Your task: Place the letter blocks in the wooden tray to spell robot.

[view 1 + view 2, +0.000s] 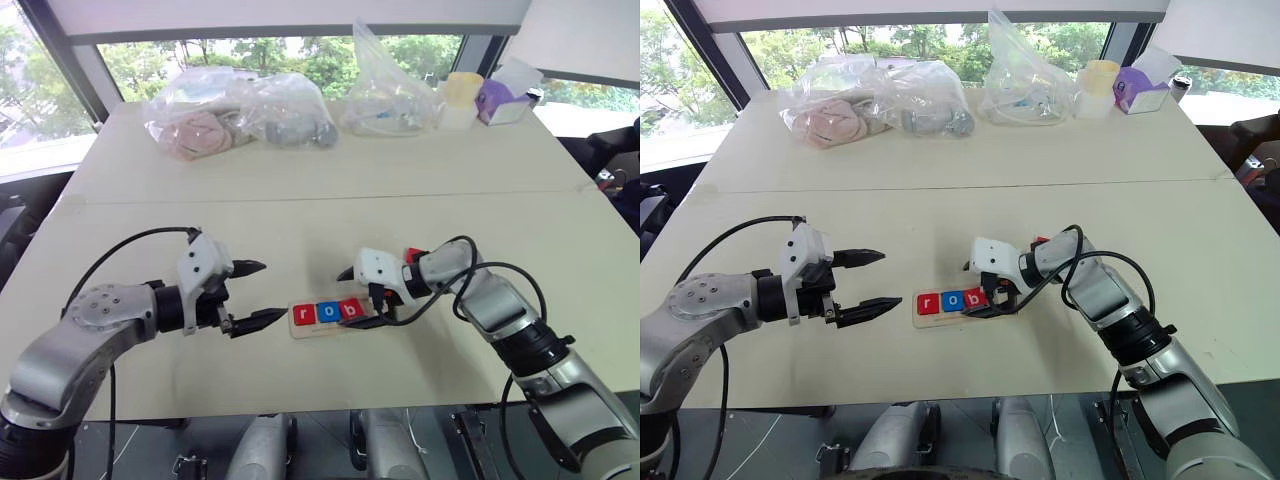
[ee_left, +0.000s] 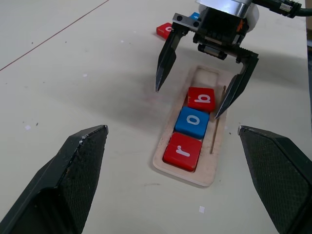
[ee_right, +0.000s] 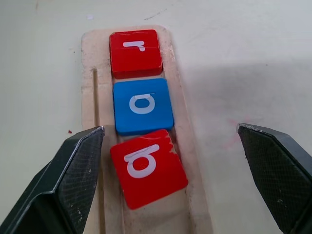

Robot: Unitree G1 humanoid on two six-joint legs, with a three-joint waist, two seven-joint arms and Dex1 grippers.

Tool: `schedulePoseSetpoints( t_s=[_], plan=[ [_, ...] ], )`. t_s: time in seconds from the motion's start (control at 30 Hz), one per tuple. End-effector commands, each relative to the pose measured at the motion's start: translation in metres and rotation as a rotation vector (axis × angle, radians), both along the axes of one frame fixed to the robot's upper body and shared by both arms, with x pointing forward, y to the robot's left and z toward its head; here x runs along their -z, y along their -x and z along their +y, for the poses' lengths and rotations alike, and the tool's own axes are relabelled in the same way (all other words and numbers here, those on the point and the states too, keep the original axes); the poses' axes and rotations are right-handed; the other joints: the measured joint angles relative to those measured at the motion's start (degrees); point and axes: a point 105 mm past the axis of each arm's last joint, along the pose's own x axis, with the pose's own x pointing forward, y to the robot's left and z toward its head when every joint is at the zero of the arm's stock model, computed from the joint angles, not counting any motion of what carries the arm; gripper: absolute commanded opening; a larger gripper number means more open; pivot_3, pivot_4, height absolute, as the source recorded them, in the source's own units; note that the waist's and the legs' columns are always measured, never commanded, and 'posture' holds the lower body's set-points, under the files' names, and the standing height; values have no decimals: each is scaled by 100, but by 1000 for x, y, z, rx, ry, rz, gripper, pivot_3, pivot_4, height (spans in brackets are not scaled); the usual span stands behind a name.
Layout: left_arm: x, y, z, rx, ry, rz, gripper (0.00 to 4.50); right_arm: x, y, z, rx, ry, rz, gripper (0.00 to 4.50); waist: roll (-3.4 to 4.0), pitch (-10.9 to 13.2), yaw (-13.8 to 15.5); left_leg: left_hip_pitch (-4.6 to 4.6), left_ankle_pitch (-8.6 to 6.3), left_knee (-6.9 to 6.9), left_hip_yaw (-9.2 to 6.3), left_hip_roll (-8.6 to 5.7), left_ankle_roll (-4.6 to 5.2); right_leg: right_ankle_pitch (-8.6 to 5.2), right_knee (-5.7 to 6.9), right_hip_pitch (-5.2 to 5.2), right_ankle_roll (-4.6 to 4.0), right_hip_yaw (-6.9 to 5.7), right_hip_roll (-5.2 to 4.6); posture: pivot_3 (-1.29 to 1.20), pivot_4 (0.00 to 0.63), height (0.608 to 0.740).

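Nearest the robot, the left end effector (image 1: 252,295) hangs over the counter (image 1: 300,200) with its two black fingers spread wide and nothing between them, pointing at the near end of the wooden tray (image 2: 209,168). The right end effector (image 2: 204,97) straddles the tray from the other end, fingers also wide apart and empty, one tip on each side of the red "b" block (image 3: 148,167).

That "b" sits crooked: it is turned a little out of square against the blue "o" block (image 3: 143,106), one corner riding toward the rim. The job just now looks like squaring it, so I'd want the fingers to close gently across its two side edges, low, and nudge it flush against the "o" without lifting or shoving the row.

In the tray lie the red "r" block (image 3: 135,52), then "o", then "b", filling the left end; the remaining slots are bare wood. Another red block (image 2: 165,30) and a sliver of blue lie loose on the counter beyond the right arm.
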Motion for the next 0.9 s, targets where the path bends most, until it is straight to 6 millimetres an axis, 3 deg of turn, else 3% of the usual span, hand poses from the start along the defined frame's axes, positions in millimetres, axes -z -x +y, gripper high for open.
schedulePoseSetpoints(
  t_s=[0.03, 0.3, 0.9],
  plan=[
    [-8, 3, -6, 29, 16, -30, 4500, -15, -3, 3, -14, -23, -50, 4469, 0, 0, 4, 0, 0, 0, 0, 0, 0, 0, 0, 0, 0, 0, 0, 0, 150, 725],
    [-9, 3, -6, 33, 16, -31, 4500, -20, 10, -6, -43, -5, -11, 4469, 0, 0, 5, 0, 0, 0, 0, 0, 0, 0, 0, 0, 0, 0, 0, 0, 150, 725],
    [-10, 1, -7, 38, 16, -37, 4500, -14, -7, -10, 3, 6, -52, 4469, 0, 0, 1, 0, 0, 0, 1, 0, 0, 0, 1, 0, 0, 0, 1, 0, 150, 725]
  ],
)
